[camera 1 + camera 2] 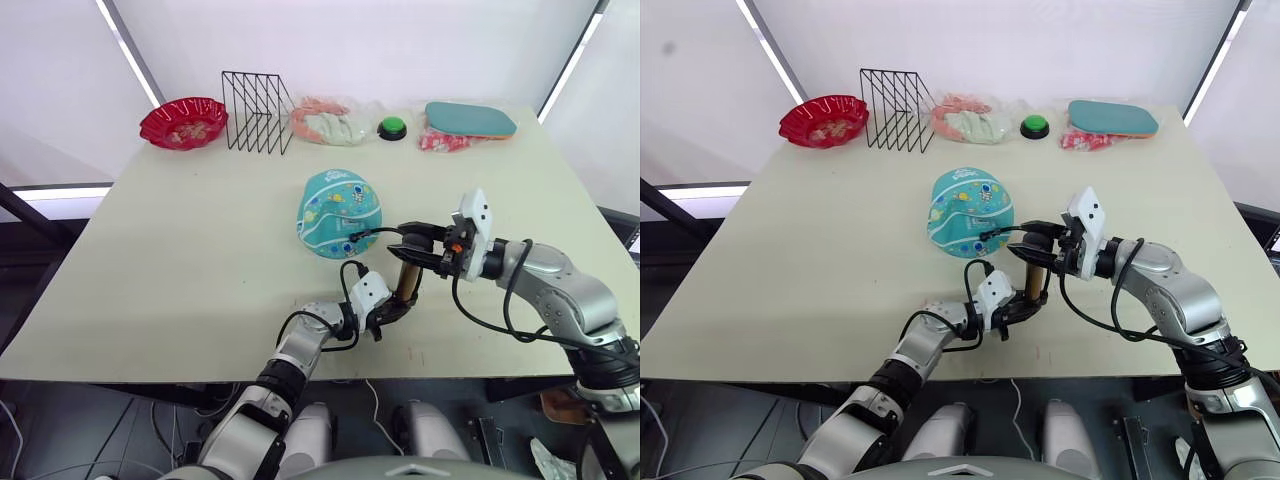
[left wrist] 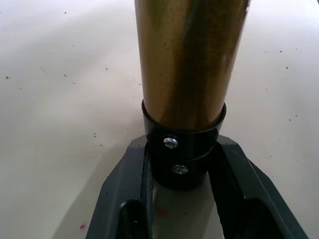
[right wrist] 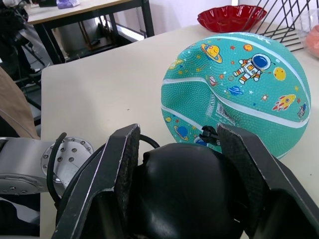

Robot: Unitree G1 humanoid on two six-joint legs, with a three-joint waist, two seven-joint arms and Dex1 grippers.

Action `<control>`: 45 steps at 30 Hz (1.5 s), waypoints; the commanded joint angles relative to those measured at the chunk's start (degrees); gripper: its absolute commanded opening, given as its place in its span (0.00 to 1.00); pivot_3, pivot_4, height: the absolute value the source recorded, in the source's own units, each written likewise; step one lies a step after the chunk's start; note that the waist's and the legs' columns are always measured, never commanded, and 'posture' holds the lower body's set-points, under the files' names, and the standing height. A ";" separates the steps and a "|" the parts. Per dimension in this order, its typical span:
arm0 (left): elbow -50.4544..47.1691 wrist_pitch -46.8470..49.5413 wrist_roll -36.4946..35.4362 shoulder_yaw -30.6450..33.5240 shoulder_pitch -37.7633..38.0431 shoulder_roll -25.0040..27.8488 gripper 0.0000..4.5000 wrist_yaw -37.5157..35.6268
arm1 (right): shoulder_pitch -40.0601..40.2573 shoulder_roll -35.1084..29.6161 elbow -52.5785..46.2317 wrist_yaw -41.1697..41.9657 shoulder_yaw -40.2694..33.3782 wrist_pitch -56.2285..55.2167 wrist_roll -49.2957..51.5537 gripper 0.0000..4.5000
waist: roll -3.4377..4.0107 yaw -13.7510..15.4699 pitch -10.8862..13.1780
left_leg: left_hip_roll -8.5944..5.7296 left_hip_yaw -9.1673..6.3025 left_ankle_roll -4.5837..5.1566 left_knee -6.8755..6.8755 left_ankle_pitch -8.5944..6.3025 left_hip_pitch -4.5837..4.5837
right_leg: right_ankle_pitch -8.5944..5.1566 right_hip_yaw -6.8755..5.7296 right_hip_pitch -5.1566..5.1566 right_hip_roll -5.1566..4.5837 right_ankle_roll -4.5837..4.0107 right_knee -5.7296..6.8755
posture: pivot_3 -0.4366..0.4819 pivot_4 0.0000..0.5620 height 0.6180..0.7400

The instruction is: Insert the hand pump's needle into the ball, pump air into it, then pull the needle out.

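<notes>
I see a beige table (image 1: 180, 260); the ball (image 1: 338, 212) shows cartoon prints; left gripper (image 1: 392, 310) clamps the hand pump (image 1: 407, 282), right gripper (image 1: 408, 243) its handle.

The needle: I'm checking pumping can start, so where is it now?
In the right wrist view the needle meets the ball low on its near side, just past the right gripper clamping the pump's handle.

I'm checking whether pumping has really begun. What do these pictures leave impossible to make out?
- Needle: too small in the eye views; in the right wrist view only its black fitting shows at the ball, so depth in the valve is unknown.
- Hand pump: top cut off in the left wrist view.
- Handle: flanked by the right gripper fingers; its shaft and stroke position are hidden.
</notes>
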 commanded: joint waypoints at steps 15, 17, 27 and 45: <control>5.21 -0.01 0.00 -0.20 1.07 1.08 0.24 -1.20 | -20.80 -15.29 -5.58 -4.55 -21.82 25.76 21.33 0.44 | 0.50 0.33 1.33 | -0.34 -0.03 0.03 0.27 0.02 -1.29 | 0.24 0.03 -1.06 -0.27 -0.16 0.02 | 0.48 0.27 1.00; 5.58 -0.30 -0.01 -0.14 0.96 1.10 0.24 -1.23 | -22.09 -15.81 -5.23 -5.05 -21.80 26.99 22.10 0.44 | 0.47 0.32 1.35 | -0.34 -0.04 0.04 0.27 0.02 -1.29 | 0.24 0.02 -1.06 -0.27 -0.16 0.02 | 0.48 0.27 1.00; 5.26 -0.83 -0.02 -0.26 1.63 1.26 0.24 -1.17 | -9.29 -11.30 -5.31 -3.71 -9.34 18.24 10.26 0.44 | 0.37 0.09 1.14 | -0.31 0.03 0.06 0.27 0.00 -1.03 | 0.12 0.04 -0.85 -0.24 0.05 0.05 | 0.48 0.27 1.00; 2.02 0.97 -0.29 -0.07 2.86 1.80 0.24 -0.55 | -0.24 0.01 4.68 -1.18 2.12 3.31 -4.56 0.44 | 0.12 -0.76 0.06 | 0.07 0.06 0.07 0.04 -0.03 0.05 | 0.05 0.07 0.03 0.08 0.09 0.00 | 0.48 0.27 1.00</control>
